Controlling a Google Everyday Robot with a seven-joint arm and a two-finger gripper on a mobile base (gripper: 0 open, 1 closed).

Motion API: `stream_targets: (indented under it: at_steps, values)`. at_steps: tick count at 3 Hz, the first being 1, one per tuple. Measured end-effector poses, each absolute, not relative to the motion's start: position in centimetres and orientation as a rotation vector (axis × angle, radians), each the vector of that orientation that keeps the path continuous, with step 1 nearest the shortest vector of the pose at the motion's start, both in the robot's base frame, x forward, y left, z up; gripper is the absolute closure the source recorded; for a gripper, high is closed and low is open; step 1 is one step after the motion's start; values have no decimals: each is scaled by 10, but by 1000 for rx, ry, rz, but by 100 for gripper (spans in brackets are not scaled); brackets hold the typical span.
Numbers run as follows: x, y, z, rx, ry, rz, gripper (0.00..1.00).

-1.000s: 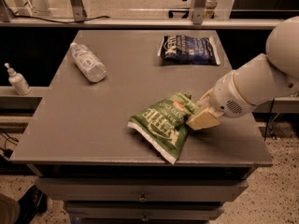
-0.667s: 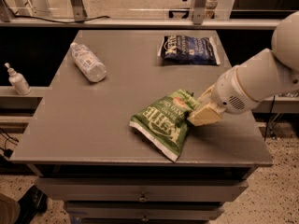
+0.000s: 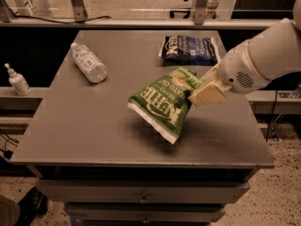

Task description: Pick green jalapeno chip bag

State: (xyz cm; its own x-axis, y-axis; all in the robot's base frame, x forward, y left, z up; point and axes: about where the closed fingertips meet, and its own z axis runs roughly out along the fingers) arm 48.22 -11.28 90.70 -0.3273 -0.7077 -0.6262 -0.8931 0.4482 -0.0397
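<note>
The green jalapeno chip bag (image 3: 162, 105) is crinkly green foil with big white "Kettle" lettering and white edge seams. It hangs tilted just above the grey table (image 3: 84, 121), a little toward 4 o'clock from the table's centre. A shadow lies beneath its low corner at 6 o'clock. The gripper (image 3: 196, 96) pinches the bag's edge at 2 o'clock.

1. I see the green jalapeno chip bag (image 3: 162, 102) as green foil with white lettering and white seams.
2. My cream gripper (image 3: 194, 97) pinches it near the grey table's (image 3: 70, 126) right edge.
3. The dark blue chip bag (image 3: 189, 50) at the far edge has white print.
</note>
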Motion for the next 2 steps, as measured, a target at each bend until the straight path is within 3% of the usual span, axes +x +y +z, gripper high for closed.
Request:
stream_targets:
  at_steps: [2]
  values:
    - [487,-115,950,-1260,2091,428,100]
